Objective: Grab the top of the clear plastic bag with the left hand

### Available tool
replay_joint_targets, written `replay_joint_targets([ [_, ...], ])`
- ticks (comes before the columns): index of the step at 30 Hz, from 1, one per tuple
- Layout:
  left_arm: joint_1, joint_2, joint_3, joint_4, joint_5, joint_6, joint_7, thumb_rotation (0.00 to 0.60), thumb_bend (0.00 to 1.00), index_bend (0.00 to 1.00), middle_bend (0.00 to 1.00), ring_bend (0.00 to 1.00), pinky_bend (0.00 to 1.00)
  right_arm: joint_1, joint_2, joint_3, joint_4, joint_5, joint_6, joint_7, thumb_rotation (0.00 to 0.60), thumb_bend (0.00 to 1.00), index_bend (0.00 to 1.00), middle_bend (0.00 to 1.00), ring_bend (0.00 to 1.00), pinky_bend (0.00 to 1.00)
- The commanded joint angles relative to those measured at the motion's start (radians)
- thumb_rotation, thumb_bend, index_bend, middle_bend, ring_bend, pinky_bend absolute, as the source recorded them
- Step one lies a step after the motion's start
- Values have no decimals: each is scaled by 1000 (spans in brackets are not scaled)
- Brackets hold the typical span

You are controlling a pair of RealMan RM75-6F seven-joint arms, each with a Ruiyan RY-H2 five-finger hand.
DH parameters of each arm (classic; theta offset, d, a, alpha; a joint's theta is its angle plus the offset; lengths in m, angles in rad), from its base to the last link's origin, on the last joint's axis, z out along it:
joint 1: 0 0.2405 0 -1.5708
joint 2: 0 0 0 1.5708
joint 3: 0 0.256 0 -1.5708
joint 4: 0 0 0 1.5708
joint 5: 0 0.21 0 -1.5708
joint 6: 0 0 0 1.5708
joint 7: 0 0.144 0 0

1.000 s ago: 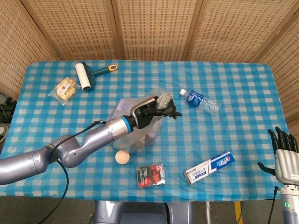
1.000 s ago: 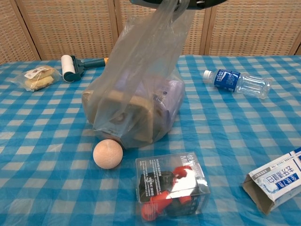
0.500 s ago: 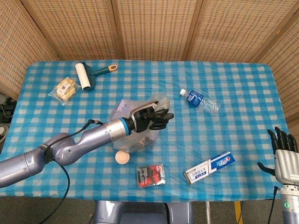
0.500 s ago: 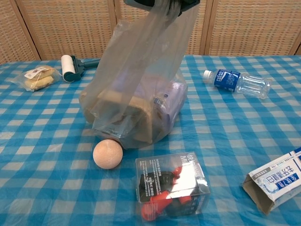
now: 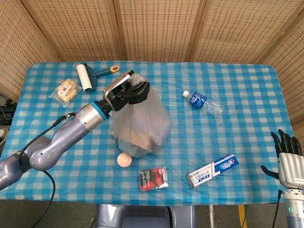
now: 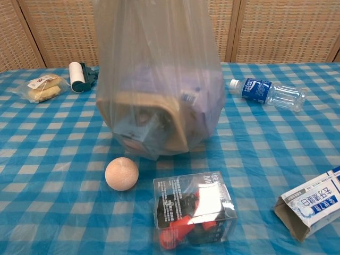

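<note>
So the left hand [image 5: 127, 90] has its fingers clamped on the bunched top of the bag [image 5: 141, 124], which hangs mid-table by the ball [image 5: 124, 160], so the grab looks done, next just needs a steady hold.

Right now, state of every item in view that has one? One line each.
left hand: grips the bag's gathered top
clear plastic bag: pulled upright, full, items inside
right hand: holds nothing, fingers apart, off the table's edge
water bottle: lying on its side, capped
toothpaste box: lying flat, near end flap open
lint roller: lying flat
wooden ball: resting beside the bag
</note>
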Motion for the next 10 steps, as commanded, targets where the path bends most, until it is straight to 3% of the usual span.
replay_joint_targets([
  [1, 24, 51, -18, -42, -46, 60, 32, 600, 1000, 1000, 1000, 971, 1000, 0, -1, -1, -1, -2, 0, -3, 600, 0, 0, 0, 0, 0],
  [10, 38, 170, -70, -119, -145, 130, 54, 600, 1000, 1000, 1000, 971, 1000, -1, -2, -3, -10, -10, 8, -10, 600, 0, 0, 0, 0, 0],
])
